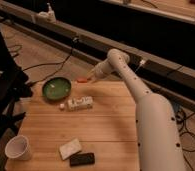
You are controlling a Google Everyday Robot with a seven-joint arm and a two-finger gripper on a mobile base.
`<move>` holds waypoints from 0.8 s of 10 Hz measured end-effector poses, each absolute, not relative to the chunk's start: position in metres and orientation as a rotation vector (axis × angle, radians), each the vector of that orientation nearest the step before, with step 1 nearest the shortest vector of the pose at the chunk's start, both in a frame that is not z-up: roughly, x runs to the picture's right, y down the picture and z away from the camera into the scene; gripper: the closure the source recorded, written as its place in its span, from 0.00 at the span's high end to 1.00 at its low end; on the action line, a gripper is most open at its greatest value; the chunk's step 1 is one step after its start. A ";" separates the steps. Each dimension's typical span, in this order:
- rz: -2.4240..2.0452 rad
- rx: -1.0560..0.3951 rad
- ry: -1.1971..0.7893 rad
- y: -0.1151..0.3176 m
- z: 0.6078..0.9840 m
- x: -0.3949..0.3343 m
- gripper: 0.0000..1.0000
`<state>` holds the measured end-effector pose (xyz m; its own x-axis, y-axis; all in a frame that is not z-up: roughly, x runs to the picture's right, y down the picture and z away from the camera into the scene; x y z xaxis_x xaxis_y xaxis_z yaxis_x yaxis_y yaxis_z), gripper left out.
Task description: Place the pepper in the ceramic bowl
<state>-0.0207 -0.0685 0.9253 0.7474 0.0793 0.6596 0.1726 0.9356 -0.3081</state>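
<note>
The green ceramic bowl (56, 88) sits at the far left of the wooden table (106, 125). The small red-orange pepper (81, 79) is held in the air, just right of the bowl's rim and above the table's far edge. My gripper (88, 77) is at the end of the white arm reaching in from the right, and it is shut on the pepper.
A white-labelled bottle lies just in front of the bowl, with a small white cap on it. A white paper cup (18, 147) stands at the near left. A white pad (70, 148) and a black device (81, 159) lie near the front edge.
</note>
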 end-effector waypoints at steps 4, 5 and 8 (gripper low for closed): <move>-0.116 -0.288 -0.849 -0.083 0.882 -0.069 0.08; -0.147 -0.285 -0.886 -0.079 0.873 -0.091 0.08; -0.251 -0.337 -0.971 -0.048 0.868 -0.158 0.08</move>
